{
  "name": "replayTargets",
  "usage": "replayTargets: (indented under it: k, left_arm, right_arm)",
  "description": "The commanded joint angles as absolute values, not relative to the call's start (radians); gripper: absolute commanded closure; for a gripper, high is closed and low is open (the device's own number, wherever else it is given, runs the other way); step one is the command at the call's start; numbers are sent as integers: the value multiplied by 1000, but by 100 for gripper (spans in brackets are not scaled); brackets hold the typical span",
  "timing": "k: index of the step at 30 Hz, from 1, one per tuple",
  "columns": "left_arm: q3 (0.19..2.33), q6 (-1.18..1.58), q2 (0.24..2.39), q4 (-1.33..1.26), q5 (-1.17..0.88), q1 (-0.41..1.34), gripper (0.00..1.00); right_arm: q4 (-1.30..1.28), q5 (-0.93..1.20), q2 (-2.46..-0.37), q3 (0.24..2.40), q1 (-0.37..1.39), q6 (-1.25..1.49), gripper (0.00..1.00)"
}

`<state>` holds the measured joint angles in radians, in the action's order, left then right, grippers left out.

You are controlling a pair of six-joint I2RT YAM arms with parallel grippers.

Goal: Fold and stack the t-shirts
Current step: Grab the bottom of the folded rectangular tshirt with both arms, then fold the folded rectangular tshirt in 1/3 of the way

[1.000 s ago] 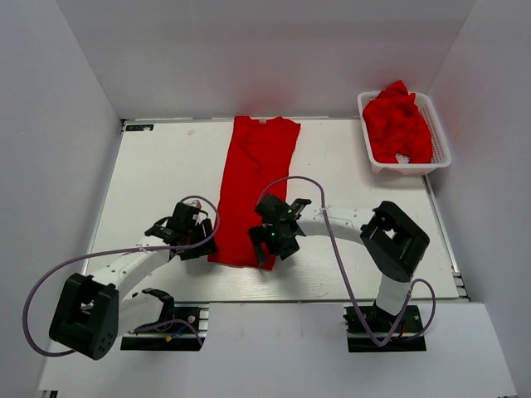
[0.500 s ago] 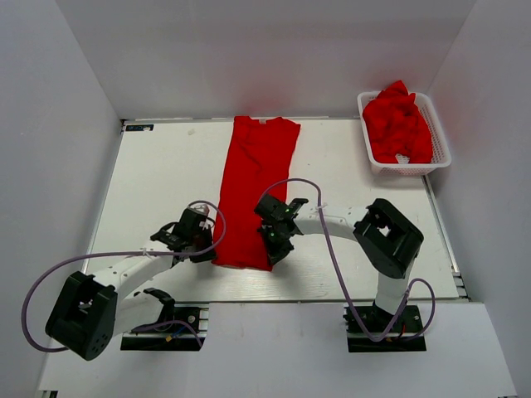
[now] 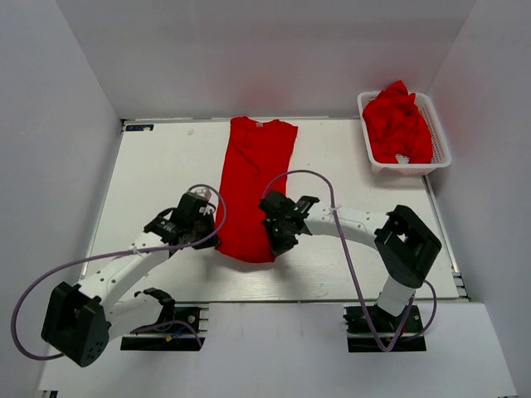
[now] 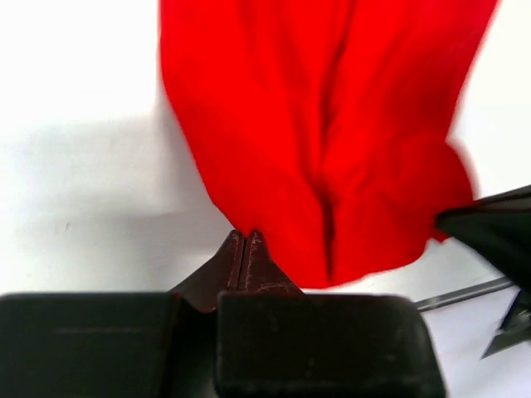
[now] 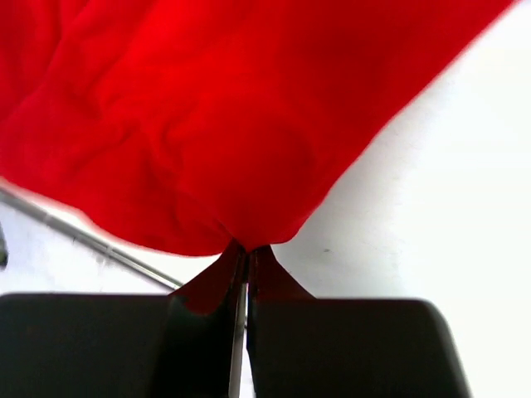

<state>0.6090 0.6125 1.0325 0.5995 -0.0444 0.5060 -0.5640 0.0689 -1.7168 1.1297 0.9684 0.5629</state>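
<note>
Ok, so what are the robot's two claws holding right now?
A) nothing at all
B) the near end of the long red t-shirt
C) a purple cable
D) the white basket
B: in the wrist views the left claw and the right claw are each pinched shut on the near edge of the red t-shirt, one at each corner.
</note>
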Motion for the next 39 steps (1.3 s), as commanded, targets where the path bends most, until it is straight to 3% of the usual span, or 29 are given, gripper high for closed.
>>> replayTargets:
  k: [1,10,20,39]
  left_arm:
    - [725,620,1116,609,-3,500,100]
    - [1032,597,1374,584,162,468,100]
    - [1360,532,1698,549,190,402,100]
    - [1497,426,1922,291,80,331,100]
  right_arm:
    - [-584,-54,-1690,1166,957,578,100]
    - [-600,-112,-1790,1382,824,491,100]
    - [-696,-31,-2002,1721,666,336,100]
    - [-649,126,-2210,1956,528,201,100]
